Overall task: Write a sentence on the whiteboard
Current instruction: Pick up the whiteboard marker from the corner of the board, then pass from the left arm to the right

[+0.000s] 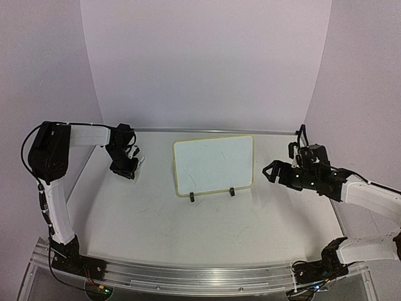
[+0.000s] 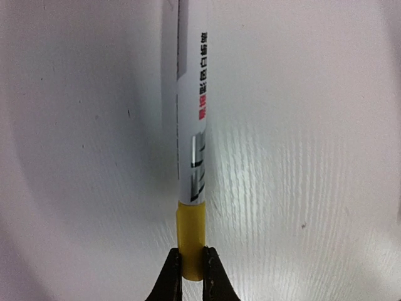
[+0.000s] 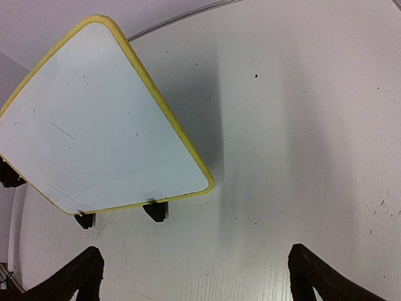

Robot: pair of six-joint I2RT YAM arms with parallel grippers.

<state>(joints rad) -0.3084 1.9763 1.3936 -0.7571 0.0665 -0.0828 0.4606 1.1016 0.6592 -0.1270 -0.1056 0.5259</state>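
Whiteboard [image 1: 213, 164]: centre of table [image 1: 219, 229], long axis left-right, clip feet on its near edge.
Left gripper [image 2: 191, 256]: clamped on marker [image 2: 191, 125] by its yellow end; marker points straight away.
Right gripper [image 3: 197, 266]: jaws wide apart, holding nothing.

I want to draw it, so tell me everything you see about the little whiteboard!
The whiteboard is a small white rectangle with rounded corners and a thin yellow rim. Two black clip feet on its near long edge rest on the table, and it seems propped at a tilt, mid-table. Nothing else touches it. Its smooth face shows only a few faint marks, no readable words.
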